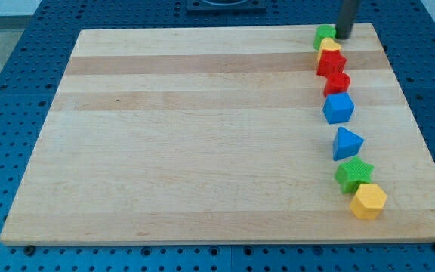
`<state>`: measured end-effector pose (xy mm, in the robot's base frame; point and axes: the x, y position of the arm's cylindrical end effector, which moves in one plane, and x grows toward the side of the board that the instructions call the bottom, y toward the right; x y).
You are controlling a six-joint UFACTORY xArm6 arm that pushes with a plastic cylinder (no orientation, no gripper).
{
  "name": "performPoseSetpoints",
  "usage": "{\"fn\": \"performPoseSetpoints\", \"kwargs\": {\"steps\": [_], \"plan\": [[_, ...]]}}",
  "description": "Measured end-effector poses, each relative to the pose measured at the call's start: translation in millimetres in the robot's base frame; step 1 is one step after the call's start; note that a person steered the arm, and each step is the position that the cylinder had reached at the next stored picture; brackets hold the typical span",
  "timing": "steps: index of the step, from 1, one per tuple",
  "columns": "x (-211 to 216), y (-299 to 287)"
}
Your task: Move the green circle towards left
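The green circle sits near the view's top right corner of the wooden board. My tip stands just to the right of it, touching or nearly touching its right side. Below the green circle, a yellow block touches it, then a red block and a second red block follow in a line going down.
Further down the right side lie a blue cube, a blue triangle, a green star and a yellow hexagon. The board's right edge runs close by these blocks. A blue perforated table surrounds the board.
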<state>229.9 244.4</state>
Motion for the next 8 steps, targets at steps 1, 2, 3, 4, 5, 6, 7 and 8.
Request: {"fn": "performPoseSetpoints", "kwargs": {"steps": [1, 2, 3, 4, 5, 6, 7, 8], "plan": [[0, -36], [0, -128], [0, -205], [0, -119], [8, -109], [36, -161], [41, -210], [31, -253]]}}
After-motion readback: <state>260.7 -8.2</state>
